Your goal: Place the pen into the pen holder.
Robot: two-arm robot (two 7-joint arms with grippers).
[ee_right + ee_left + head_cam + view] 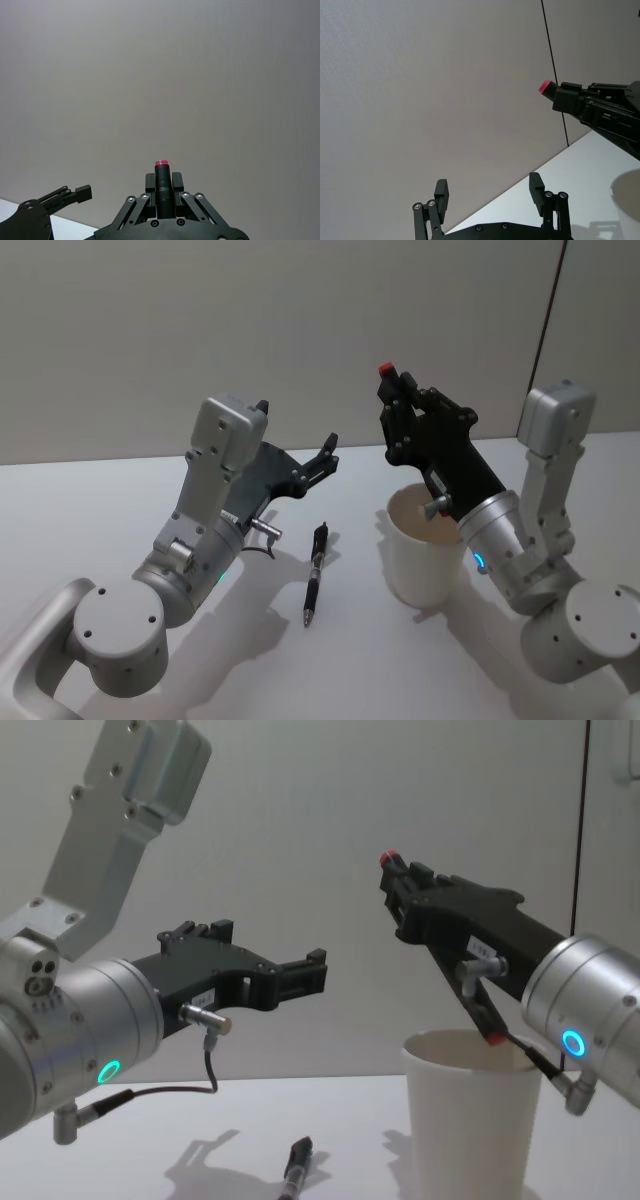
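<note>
The right gripper [398,392] is clamped on a tilted, red-capped pen [385,370] above the pen holder [425,570]; the left gripper [489,185] hangs open and empty. Releasing at this tilt risks the pen catching the rim or toppling the pen holder.

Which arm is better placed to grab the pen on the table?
Left: the open left gripper is nearer the black pen; the right gripper holds a red-ended pen over the white paper cup.

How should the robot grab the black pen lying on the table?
Probably best to grip the pen on the table at the middle of its barrel, coming straight down from above with the open left tool, fingers across its thin width. It lies flat, beside that arm.
</note>
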